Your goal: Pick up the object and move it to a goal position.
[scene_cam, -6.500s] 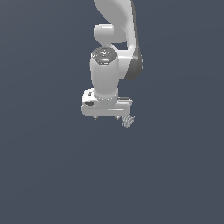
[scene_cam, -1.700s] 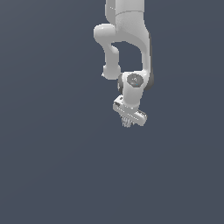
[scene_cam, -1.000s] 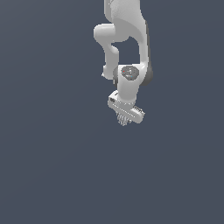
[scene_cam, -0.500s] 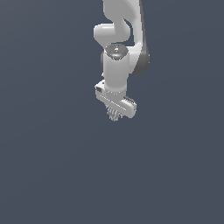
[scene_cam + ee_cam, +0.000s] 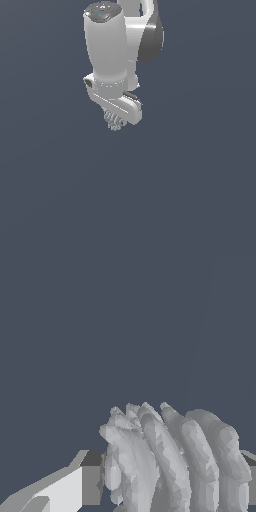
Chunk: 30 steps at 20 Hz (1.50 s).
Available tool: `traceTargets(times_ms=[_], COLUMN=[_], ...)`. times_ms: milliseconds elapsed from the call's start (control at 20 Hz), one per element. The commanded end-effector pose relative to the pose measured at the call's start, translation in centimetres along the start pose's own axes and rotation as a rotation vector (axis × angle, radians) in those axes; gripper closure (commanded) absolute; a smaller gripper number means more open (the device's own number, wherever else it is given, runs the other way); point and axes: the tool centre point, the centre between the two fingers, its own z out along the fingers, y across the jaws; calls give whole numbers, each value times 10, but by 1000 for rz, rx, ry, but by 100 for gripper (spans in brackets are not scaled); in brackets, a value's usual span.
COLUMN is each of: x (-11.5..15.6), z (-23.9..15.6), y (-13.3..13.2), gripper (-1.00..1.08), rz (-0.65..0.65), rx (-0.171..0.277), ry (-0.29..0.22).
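The object (image 5: 113, 121) is a small pale grey ribbed lump poking out below my white gripper (image 5: 115, 119) in the exterior view. In the wrist view the object (image 5: 170, 456) fills the space between my fingers (image 5: 75, 486), its ridges running side by side. The gripper is shut on it and holds it in mid-air, above the middle of the exterior view. The fingertips themselves are mostly hidden behind the hand and the object.
Only the uniform dark grey-blue background (image 5: 190, 190) surrounds the arm (image 5: 107, 45); no other object, container or edge shows in either view.
The arm has swung toward the exterior view's left and closer to the camera, carrying the object along. The wrist has kept nearly the same slant, and the grip on the object has stayed shut.
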Motion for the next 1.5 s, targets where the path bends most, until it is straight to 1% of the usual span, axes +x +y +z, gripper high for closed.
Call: traceTargets(times_ms=[0, 400, 800, 1100, 1450], x=[14, 53, 84, 101, 112], z=[-23, -82, -127, -152, -167], y=[7, 21, 32, 38, 41], gripper=[108, 108, 108, 108, 108], rz=[-1, -1, -2, -2, -2], rx=[-1, -1, -2, -2, -2], ry=[-1, 0, 0, 0, 0])
